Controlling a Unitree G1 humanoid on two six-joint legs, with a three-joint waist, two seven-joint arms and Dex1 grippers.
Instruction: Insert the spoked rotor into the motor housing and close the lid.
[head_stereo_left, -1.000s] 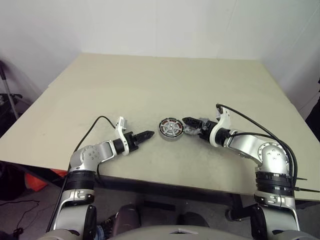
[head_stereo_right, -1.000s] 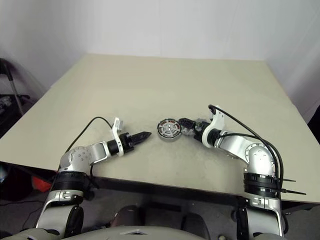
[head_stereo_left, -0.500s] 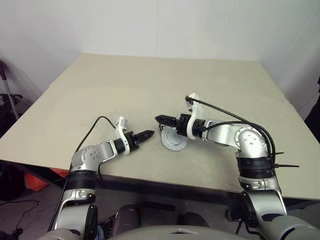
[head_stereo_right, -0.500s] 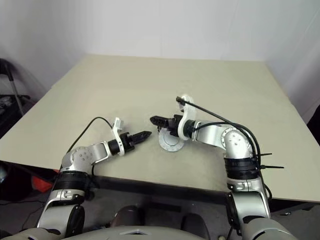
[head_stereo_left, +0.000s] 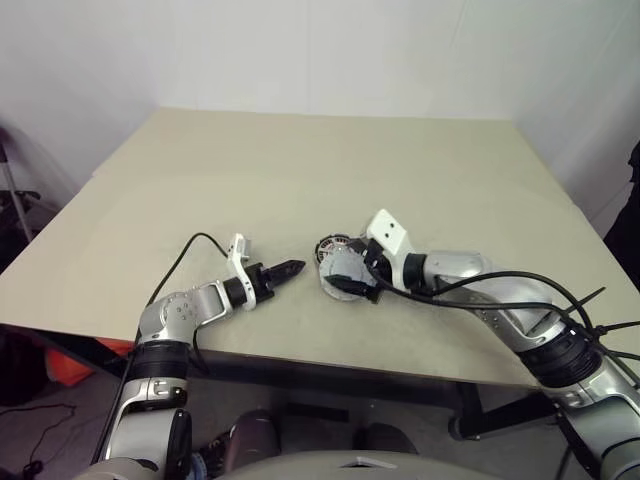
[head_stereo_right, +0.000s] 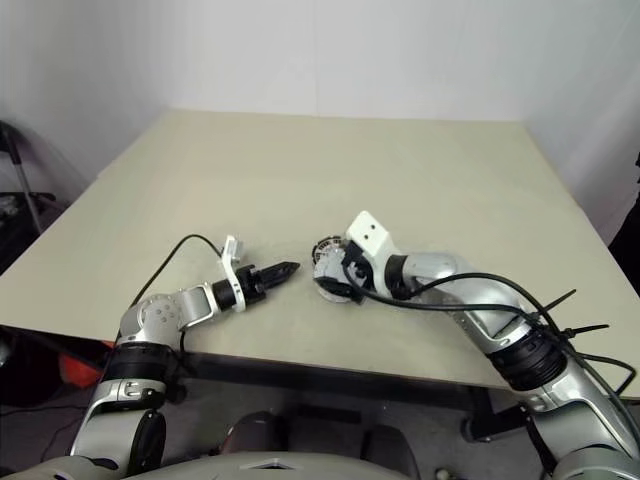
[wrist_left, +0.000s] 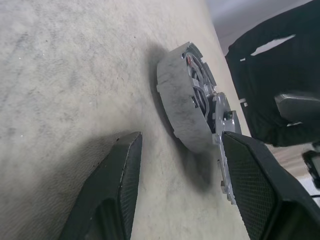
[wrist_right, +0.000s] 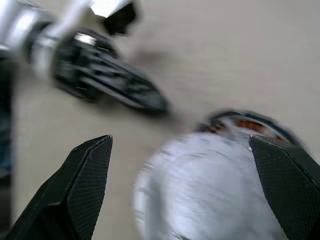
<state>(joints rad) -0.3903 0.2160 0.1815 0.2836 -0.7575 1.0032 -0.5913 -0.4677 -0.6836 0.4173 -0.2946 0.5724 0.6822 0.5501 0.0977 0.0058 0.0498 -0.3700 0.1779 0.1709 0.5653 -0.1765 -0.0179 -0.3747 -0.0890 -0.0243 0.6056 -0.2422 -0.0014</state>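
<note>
Motor housing (head_stereo_left: 333, 250) sits on the table (head_stereo_left: 300, 170) near its front edge, w/ the lid (head_stereo_left: 345, 272) tilted over it at approx 5 o'clock, not shut down flat. R gripper (head_stereo_left: 350, 285) is right at the lid, fingers spread wide either side of it in the wrist view; can't tell if it's actually gripping. L gripper (head_stereo_left: 292, 268) lies at the housing's 9 o'clock, just apart, fingers part-open, holding nothing.
</note>
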